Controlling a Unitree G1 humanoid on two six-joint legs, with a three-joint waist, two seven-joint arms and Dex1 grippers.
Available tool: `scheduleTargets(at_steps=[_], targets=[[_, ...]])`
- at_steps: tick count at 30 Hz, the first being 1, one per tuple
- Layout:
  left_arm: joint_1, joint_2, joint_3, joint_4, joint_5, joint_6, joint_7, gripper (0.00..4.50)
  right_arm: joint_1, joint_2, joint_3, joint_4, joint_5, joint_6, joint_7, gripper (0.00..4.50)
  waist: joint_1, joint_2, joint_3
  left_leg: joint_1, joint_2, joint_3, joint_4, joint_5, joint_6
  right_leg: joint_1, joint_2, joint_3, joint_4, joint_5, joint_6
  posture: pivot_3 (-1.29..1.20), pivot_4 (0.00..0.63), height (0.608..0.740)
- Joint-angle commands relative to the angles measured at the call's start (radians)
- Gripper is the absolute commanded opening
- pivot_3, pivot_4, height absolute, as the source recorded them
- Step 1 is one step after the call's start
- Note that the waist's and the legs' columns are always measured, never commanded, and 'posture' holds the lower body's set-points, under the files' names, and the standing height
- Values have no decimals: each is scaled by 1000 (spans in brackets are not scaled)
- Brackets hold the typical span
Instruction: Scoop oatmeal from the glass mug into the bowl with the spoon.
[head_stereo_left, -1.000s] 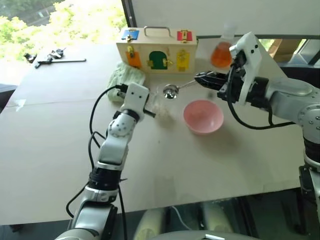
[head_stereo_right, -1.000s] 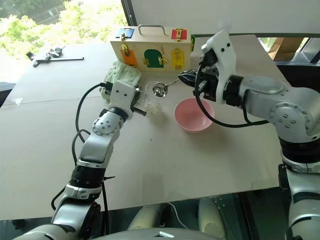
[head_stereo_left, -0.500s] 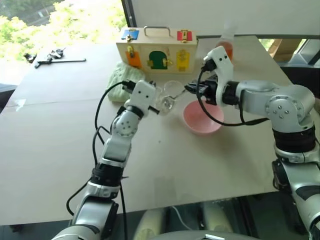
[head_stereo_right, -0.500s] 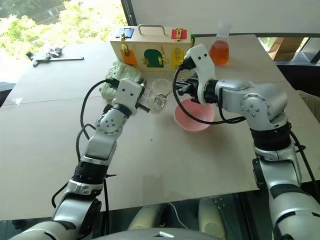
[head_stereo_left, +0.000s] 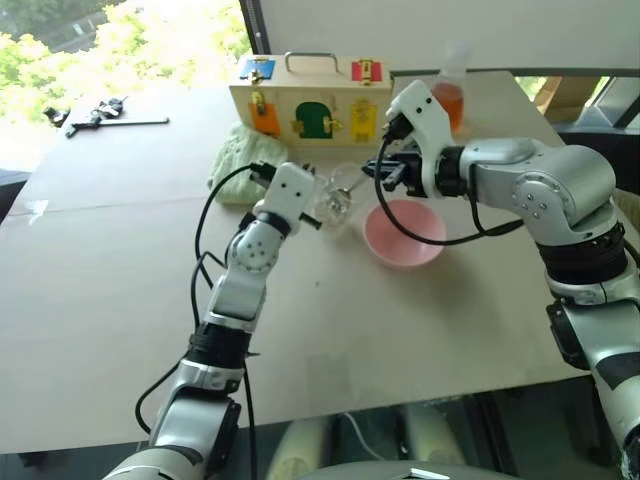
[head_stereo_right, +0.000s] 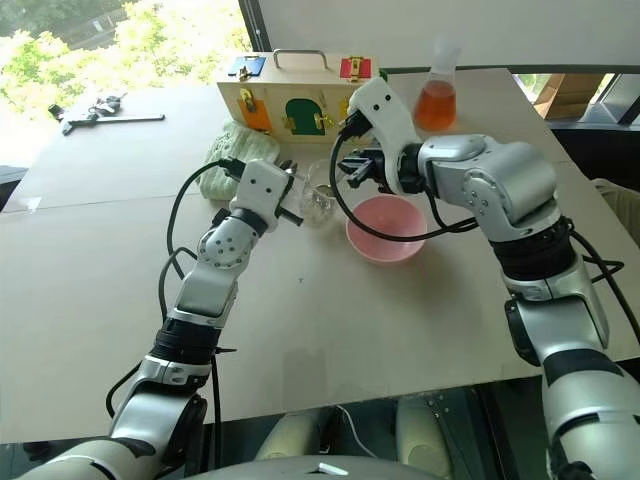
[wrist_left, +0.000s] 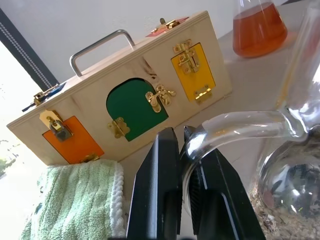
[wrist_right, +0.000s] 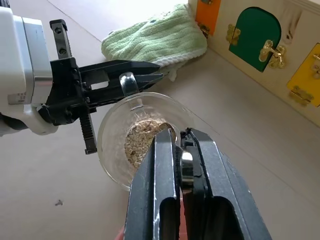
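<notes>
My left gripper is shut on the curved handle of the glass mug, which is tipped toward the right arm, just left of the bowl. Oatmeal lies as pale flakes in the mug's bottom. Above the mug's mouth, my right gripper is shut on the spoon. The shiny handle runs between its fingers and the spoon's tip reaches down into the glass at the oatmeal. The pink bowl sits on the table under the right wrist; I see nothing in it.
A wooden lock box with coloured doors stands behind the mug, and a green towel lies to its left. At the back right is a flask of orange liquid. Dark tools lie far left.
My right gripper has carried the spoon leftward and down, from beside the flask to the mug, so its tip is now inside the glass. The left gripper kept its hold on the handle.
</notes>
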Motion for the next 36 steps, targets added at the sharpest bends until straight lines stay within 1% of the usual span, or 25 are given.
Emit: scheduleTargets(at_steps=[1,4,7,9,14,19,24,27,32,36], targets=[[-40,1,19,-37,-8,-49,-2,46,-1,80,-142,-5,77,139,-39,0,0,0,0,0,0,0,0,0,0,0,0,0,0,0,0,0,150,740],[-39,0,22,-36,-11,-55,-7,46,-28,172,-297,69,107,251,-111,0,0,0,0,0,0,0,0,0,0,0,0,0,1,0,0,0,150,740],[-39,1,25,-33,-12,-61,-12,46,-47,221,-391,114,95,307,-158,0,1,0,0,0,-1,0,0,0,0,0,0,0,1,0,0,0,150,740],[-39,3,26,-28,-12,-68,-15,46,-57,236,-446,154,80,319,-185,0,-1,0,0,0,-1,0,0,0,0,-1,-1,-1,1,0,0,0,150,740],[-25,8,32,-24,-15,-82,-21,46,-77,231,-519,196,62,335,-214,0,-3,0,0,-1,-1,1,0,0,0,-2,-1,-1,1,0,0,0,150,740],[-22,17,43,3,-9,-106,-13,46,-110,244,-625,229,70,394,-250,0,-4,0,0,-1,-1,1,-1,0,0,-3,-1,0,2,0,0,0,150,740],[-29,27,42,21,6,-124,-6,46,-120,258,-678,212,64,449,-271,0,-4,1,0,-1,-1,2,-1,0,0,-3,-1,0,2,0,0,0,150,740],[-28,35,31,24,21,-136,-2,46,-122,265,-702,208,85,462,-296,0,-4,1,0,-2,-1,2,-1,0,0,-4,-1,0,3,0,0,0,150,740],[-28,36,31,31,31,-148,0,46,-120,270,-735,229,135,462,-365,0,-4,1,0,-2,-1,3,-1,0,0,-5,-2,0,3,0,0,0,150,740],[-30,48,27,42,47,-166,-3,46,-147,292,-822,290,191,462,-496,0,-6,1,0,-2,-1,3,-1,0,0,-5,-2,0,4,0,0,0,150,740]])
